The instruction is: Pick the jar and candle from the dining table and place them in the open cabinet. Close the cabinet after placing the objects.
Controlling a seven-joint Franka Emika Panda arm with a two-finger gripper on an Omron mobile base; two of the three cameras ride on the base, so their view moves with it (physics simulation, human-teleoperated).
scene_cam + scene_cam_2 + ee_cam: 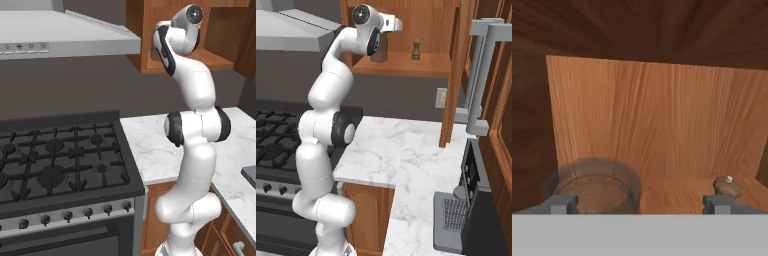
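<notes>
The jar (596,186) stands upright on the cabinet (657,125) shelf, just ahead of the gripper (639,204) and off toward its left finger, not between the tips. The jaws stand wide open and hold nothing. A small dark candle sits beyond the right finger.

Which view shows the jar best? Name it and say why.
The hand view: the jar sits close, seen from above on the cabinet floor, off toward the left claw tip. The right base view shows the jar half hidden behind the arm. In the left base view the arm covers that spot.
</notes>
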